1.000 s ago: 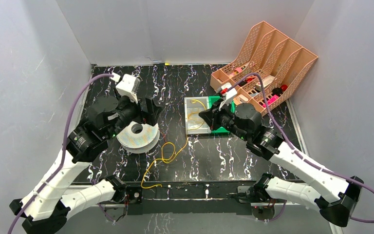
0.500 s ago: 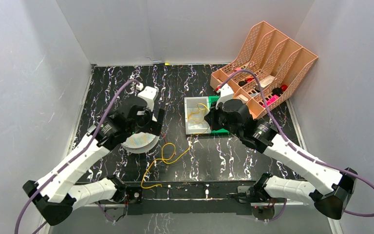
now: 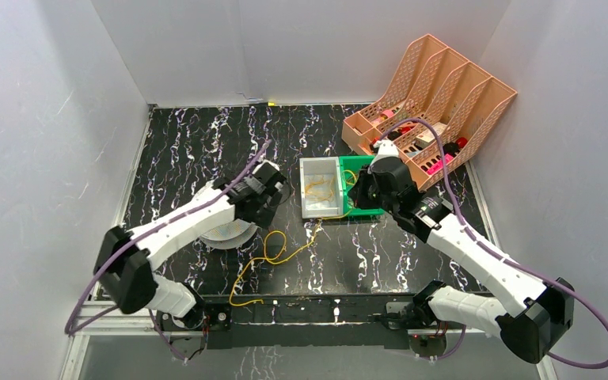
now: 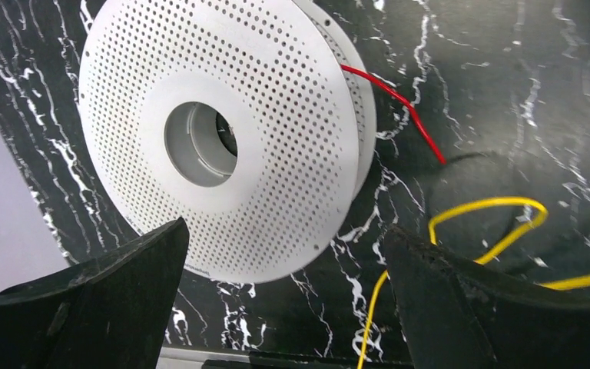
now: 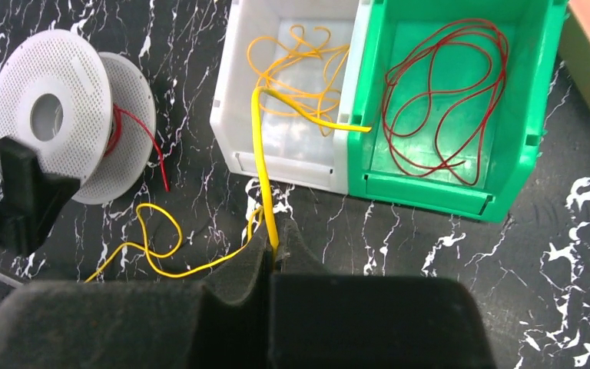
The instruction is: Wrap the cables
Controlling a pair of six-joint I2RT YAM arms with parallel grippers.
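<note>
The right tool [image 5: 274, 247] is pinching a yellow cable [image 5: 257, 161] between pads closed flat together. The strand is running from that seam up over the front wall of the white bin [image 5: 229, 100], where another yellow cable is lying in loose loops. The left tool [image 4: 284, 234] is standing wide open and holding nothing, its dark fingers [image 4: 123, 300] framing the white spool [image 4: 223, 138] from just above.

More yellow cable is curling across the black marbled table [image 5: 445, 254] between the spool and the bins. Whether it is one run with the pinched strand, I cannot tell.

The cable is looking thin, light and limp, with a smooth plastic jacket, so it is likely going to slide through a slack pinch, spring back into curls and snag on itself. Taking it close to a free end, clear of the tangle in the bin, seems the safer hold.

The spool is lying flat on the table: two perforated white plastic discs on a hollow grey hub, with a red wire [image 4: 399, 104] trailing out from between them. It is probably light enough to tip or slide when the cable is pulled. Beside the white bin, a glossy green bin [image 5: 430, 192] is holding a red coil [image 5: 438, 100].
</note>
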